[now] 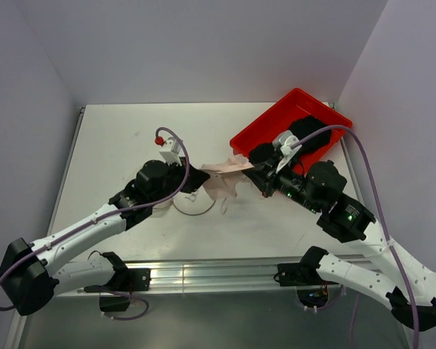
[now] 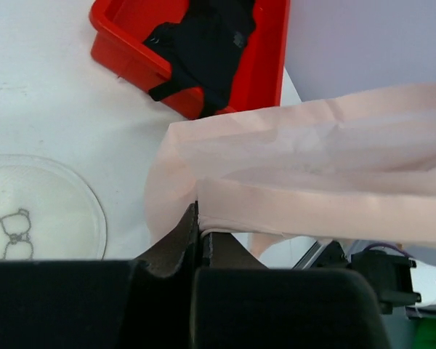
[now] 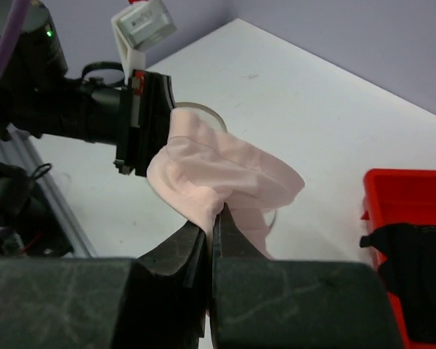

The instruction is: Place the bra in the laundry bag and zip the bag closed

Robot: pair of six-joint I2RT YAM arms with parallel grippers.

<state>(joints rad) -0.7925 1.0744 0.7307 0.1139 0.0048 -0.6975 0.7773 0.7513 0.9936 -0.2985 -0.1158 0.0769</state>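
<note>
The pale pink bra point(image 1: 222, 179) hangs above the table, stretched between both grippers. My left gripper point(image 1: 200, 179) is shut on its left edge, with the fabric pinched between the jaws in the left wrist view point(image 2: 199, 220). My right gripper point(image 1: 256, 174) is shut on its right side, as the right wrist view point(image 3: 216, 216) shows. The bra point(image 3: 225, 166) sags in folds between them. The white mesh laundry bag point(image 1: 196, 212) lies on the table under the left gripper and the bra. Its round lid with the dark squiggle point(image 2: 36, 214) shows in the left wrist view.
A red plastic tray point(image 1: 265, 125) stands at the back right with a black garment point(image 1: 312, 134) in it. It also shows in the left wrist view point(image 2: 123, 51) and the right wrist view point(image 3: 407, 190). The metal rail point(image 1: 218, 273) runs along the near table edge.
</note>
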